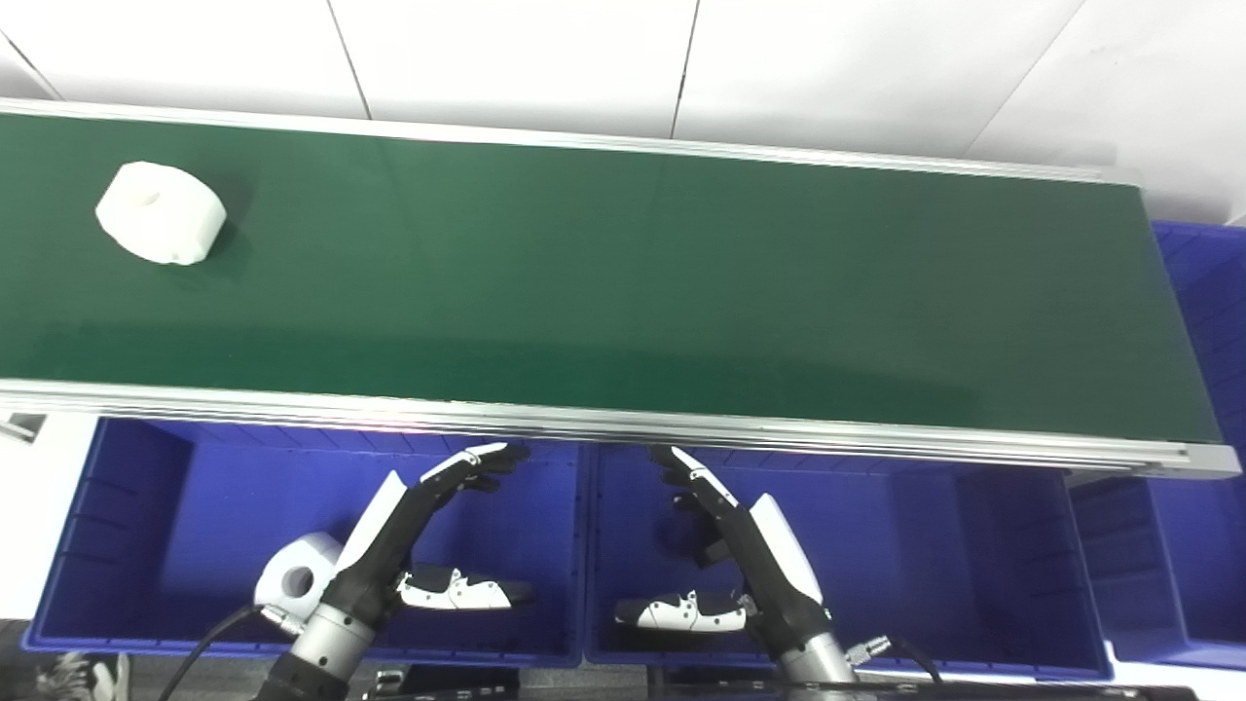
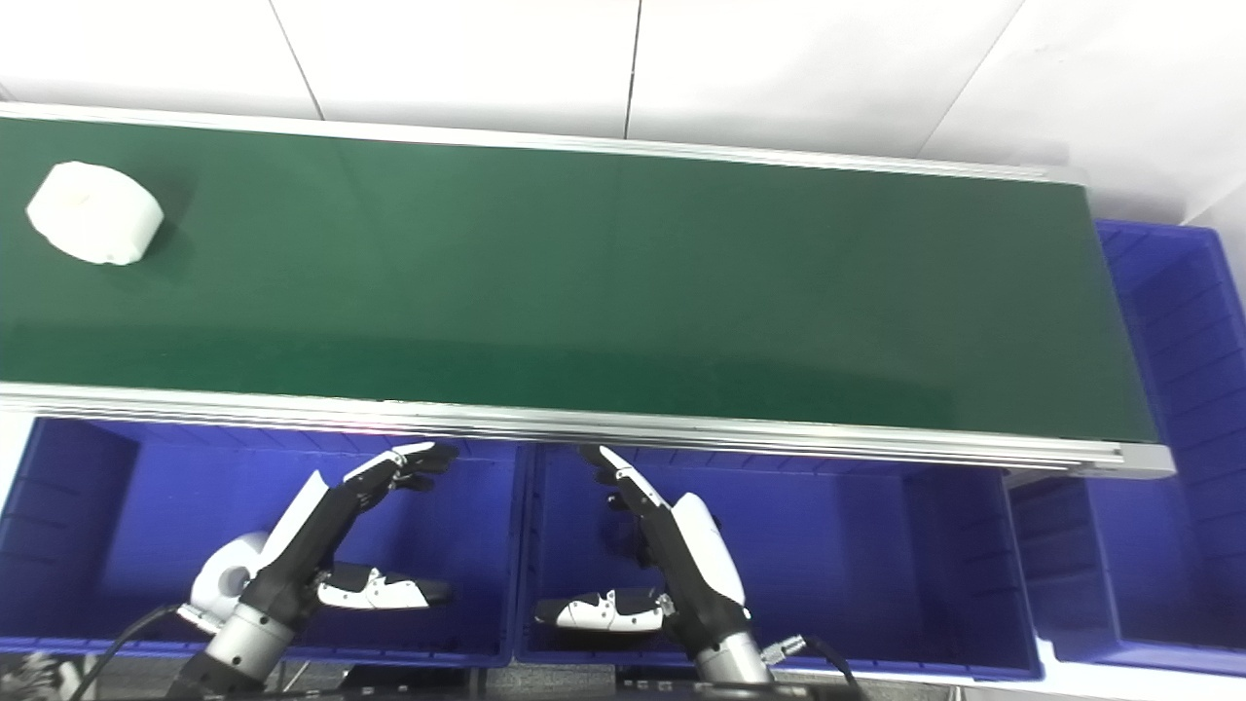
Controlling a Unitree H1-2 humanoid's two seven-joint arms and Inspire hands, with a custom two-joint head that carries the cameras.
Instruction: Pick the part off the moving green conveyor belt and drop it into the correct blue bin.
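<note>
My left hand (image 1: 409,545) and right hand (image 1: 740,555) hover spread over blue bins (image 1: 146,545); beyond, green conveyor belt (image 1: 623,282) carries a white part (image 1: 161,226); white wall (image 1: 623,58) behind.

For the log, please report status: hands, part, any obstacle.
Left hand and right hand open over bins. White part on belt, far left. Nothing in between.

Both hands share one build: black finger links capped with white plates, and a broad white shell across the back. The left hand (image 1: 409,545) has a thumb patterned in white and black segments with small dark dots along it. The right hand (image 1: 745,555) mirrors it, its thumb marked the same way. Each wrist ends in a ribbed silver metal cuff. A black cable (image 1: 209,643) joins the left wrist through a small silver connector; a similar connector and cable sit at the right wrist.
</note>
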